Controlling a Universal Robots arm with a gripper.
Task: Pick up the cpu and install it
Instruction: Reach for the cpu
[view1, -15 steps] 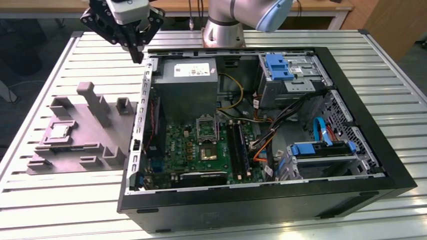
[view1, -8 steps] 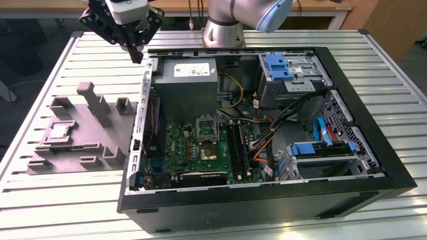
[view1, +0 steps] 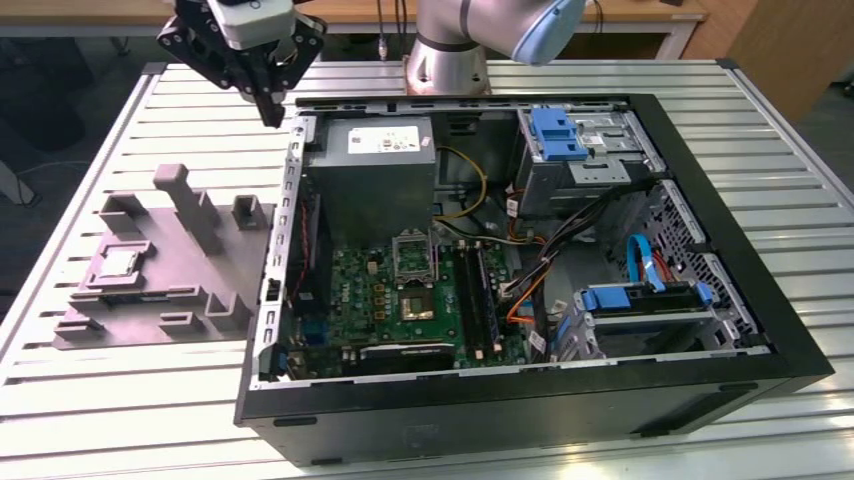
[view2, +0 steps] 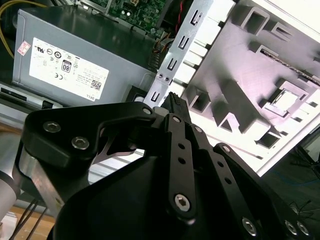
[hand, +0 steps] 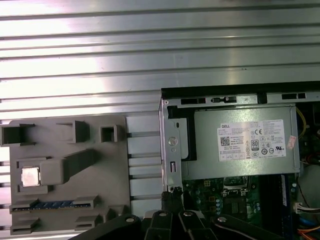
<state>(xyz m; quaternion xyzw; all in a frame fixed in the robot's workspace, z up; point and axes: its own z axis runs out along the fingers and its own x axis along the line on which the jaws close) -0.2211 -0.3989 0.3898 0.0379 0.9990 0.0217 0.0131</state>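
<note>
**Jaws empty and high, cpu waiting in its fixture**

Your jaws are drawn together at the tips with nothing between them. They hang by the far end of the computer case's left wall, over the gap between the case and the grey fixture (view1: 147, 300), and touch neither.

The cpu (view1: 118, 262) lies flat, metal top up, in a square pocket of that fixture, on the bench (view1: 801, 130) toward the exterior view's left and well apart from the jaws. The pocket most likely exists to keep the chip level and squarely located, so a straight descent can meet its edges.

The case lies on its side with the panel off, so the motherboard (view1: 387, 300) faces upward. That probably lets the chip go down into the socket (view1: 414, 255) from above. The socket's frame is raised.

Use each view for what it gives you:
- **Exterior view:** the whole layout, including the socket, the brownish square on the board, with its raised frame between it and the power supply (view1: 380, 165).
- **First wrist view:** a look straight down, with the cpu (hand: 31, 176) square-on in its pocket and the case wall beside the jaws.
- **Second wrist view:** the close look along the linkage that confirms the tips meet, with the cpu (view2: 287, 100) a bright square beyond them.
</note>
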